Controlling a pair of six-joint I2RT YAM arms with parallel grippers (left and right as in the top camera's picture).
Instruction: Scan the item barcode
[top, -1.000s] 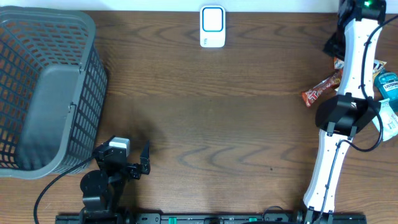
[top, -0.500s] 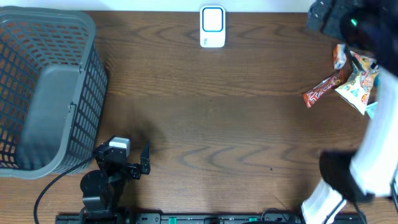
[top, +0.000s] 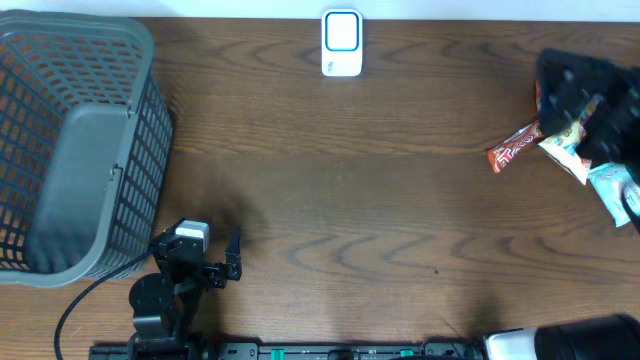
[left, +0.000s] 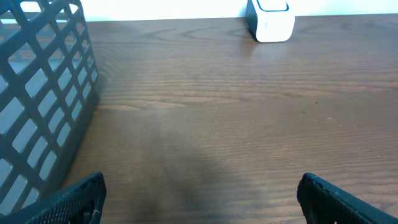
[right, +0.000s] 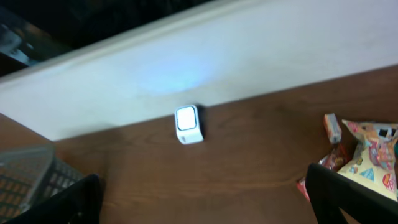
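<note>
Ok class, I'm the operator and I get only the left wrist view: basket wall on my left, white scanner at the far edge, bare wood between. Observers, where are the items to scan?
Observer: By the right edge of the table, outside your view: a red snack bar touching a colourful pouch.
Operator: And the other arm?
Observer: The right end effector is open with nothing between its fingers, hanging above the table near those items.
Operator: Anything in the basket?
Observer: No. From overhead the basket shows only its bare floor.
</note>
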